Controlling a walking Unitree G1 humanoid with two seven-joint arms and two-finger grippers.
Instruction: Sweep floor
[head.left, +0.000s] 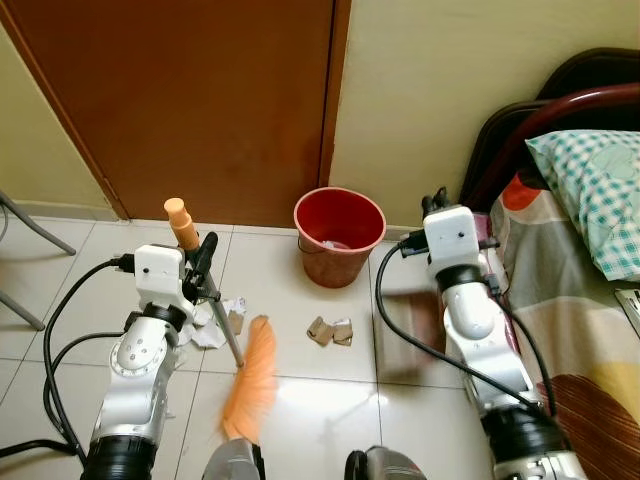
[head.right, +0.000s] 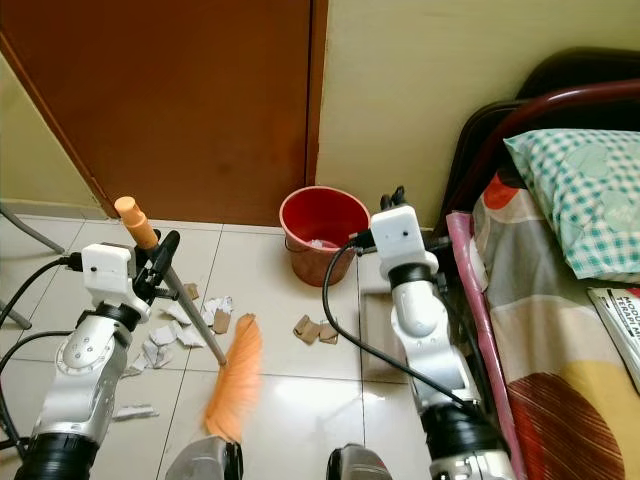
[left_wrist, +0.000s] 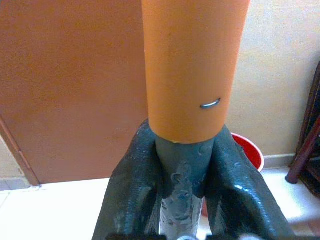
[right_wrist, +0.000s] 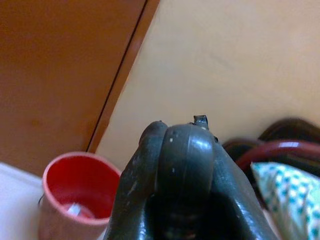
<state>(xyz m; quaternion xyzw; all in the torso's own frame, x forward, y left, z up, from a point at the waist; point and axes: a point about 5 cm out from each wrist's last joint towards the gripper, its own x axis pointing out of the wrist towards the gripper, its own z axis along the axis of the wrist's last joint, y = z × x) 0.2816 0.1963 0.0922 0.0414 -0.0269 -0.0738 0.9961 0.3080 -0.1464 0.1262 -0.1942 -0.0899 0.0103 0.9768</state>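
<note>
The left tool (head.left: 205, 252) is clamped around the metal shaft of the broom (head.left: 252, 385), just below its orange handle cap; the shaft slants down to orange bristles resting on the tiled floor (head.left: 320, 395). Torn paper scraps (head.right: 165, 335) and cardboard bits (head.left: 329, 331) lie near the red bucket (head.left: 339, 236). The right tool (right_wrist: 180, 165) hangs by the bed (head.left: 580, 300), fingers closed around the dustpan's handle.

Even, soft indoor light; glare patch on floor tiles (head.left: 330, 385); wrist views blurred close-up.
</note>
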